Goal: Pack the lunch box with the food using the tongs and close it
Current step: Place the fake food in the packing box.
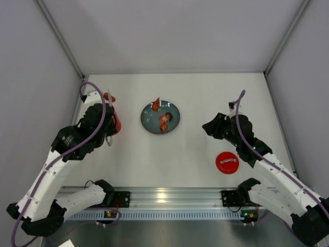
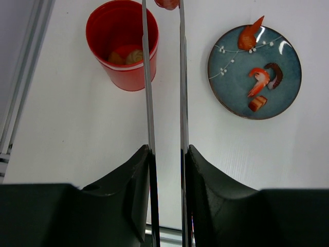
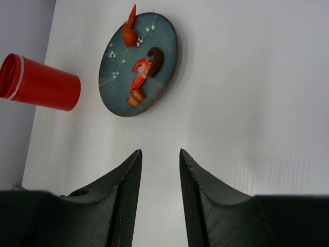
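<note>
My left gripper [image 2: 167, 149] is shut on the silver tongs [image 2: 147, 92], whose two arms run up to the top of the left wrist view. A red-orange piece of food [image 2: 167, 3] is pinched at their tips, just right of and beyond the red lunch box [image 2: 123, 46]. The lunch box stands upright with a few pieces [image 2: 126, 55] inside. More food [image 2: 259, 80] lies on the blue-grey plate [image 2: 231, 82]. In the top view the left arm partly covers the lunch box [image 1: 116, 123]. My right gripper [image 3: 160, 152] is open and empty, near the plate [image 3: 115, 87].
The flat red lid [image 1: 226, 162] lies on the table at the right, beside my right arm. The plate [image 1: 149, 123] sits at the table's middle. Grey walls close in the left, right and far sides. A metal rail [image 1: 169, 198] runs along the near edge.
</note>
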Robot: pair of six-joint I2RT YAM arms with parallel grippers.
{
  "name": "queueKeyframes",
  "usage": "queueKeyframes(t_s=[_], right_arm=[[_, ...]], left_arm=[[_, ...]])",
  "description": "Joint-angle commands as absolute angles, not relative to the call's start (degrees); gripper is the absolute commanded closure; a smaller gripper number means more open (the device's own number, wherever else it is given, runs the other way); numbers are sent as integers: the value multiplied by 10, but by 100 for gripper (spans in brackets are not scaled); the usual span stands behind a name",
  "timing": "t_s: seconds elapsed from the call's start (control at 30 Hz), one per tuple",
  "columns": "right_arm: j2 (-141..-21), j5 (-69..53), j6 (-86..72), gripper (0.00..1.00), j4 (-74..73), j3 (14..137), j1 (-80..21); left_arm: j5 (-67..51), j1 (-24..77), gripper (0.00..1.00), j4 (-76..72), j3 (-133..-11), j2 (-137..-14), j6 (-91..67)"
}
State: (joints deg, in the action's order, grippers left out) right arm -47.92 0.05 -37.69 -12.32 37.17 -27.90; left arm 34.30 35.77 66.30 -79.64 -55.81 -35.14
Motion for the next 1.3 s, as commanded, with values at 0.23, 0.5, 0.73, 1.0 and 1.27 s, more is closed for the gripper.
queueKeyframes(t_s=[0.23, 0.5, 0.73, 1.0, 1.27], right_arm=[[-490, -14, -377, 65, -93, 379, -287], [-492, -15, -377, 65, -91, 381, -287], [-495, -17, -377, 65, -90, 378, -287], [-494, -17, -380, 65, -84, 372, -287], [-491, -17, -381, 65, -83, 370, -287]], left_arm=[[396, 356, 91, 706, -771, -512, -405], [390, 356, 90, 711, -737, -494, -426], [388, 356, 88, 714, -723, -487, -433], [384, 356, 87, 713, -708, -480, -437], [382, 356, 87, 712, -699, -476, -440]])
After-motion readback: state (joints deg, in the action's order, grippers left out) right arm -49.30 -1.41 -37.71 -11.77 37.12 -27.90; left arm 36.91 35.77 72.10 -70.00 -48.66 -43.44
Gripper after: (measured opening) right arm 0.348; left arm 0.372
